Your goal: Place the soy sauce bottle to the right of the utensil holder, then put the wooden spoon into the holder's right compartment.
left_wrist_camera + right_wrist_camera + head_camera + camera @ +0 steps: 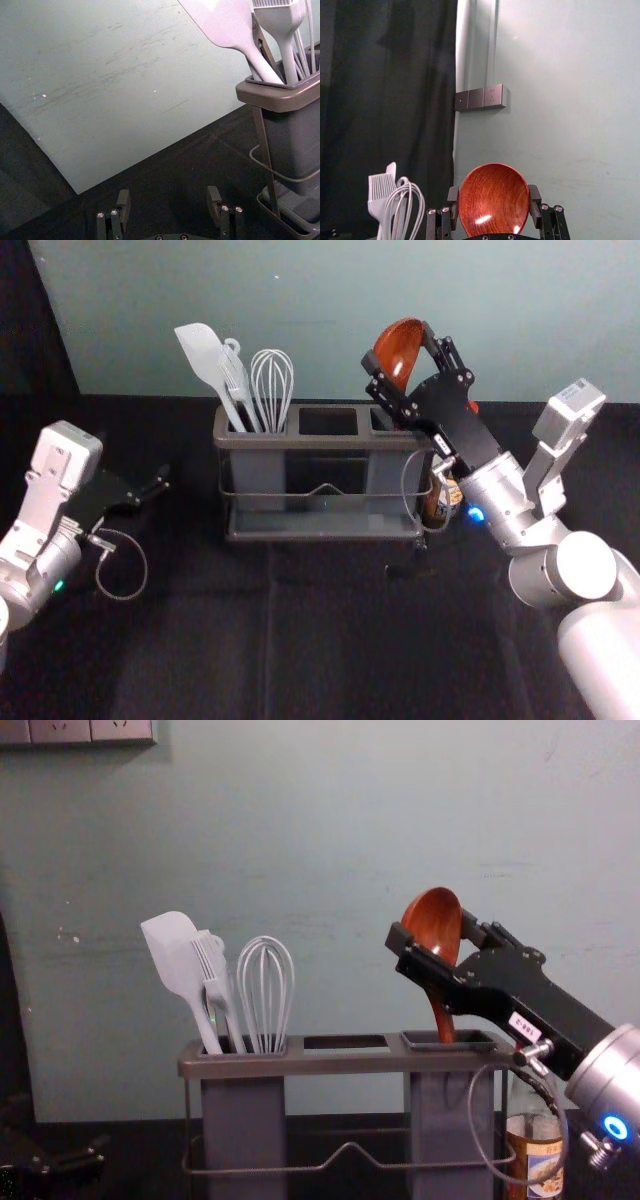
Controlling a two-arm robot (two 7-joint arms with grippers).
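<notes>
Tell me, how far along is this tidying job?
The soy sauce bottle already stands right of the holder. The right claw grips the wooden spoon by its bowl, its handle reaching down into the right compartment. Left, it seems: lowering it and opening that closed claw. The left claw waits left of the holder.

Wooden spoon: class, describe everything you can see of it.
The wooden spoon is reddish brown and glossy, with visible grain, a deep, rounded bowl and a slim handle. It stands nearly upright, bowl uppermost, the handle reaching down into the right compartment of the utensil holder; its lower end is hidden. The right gripper holds the bowl, its jaws against opposite sides.
</notes>
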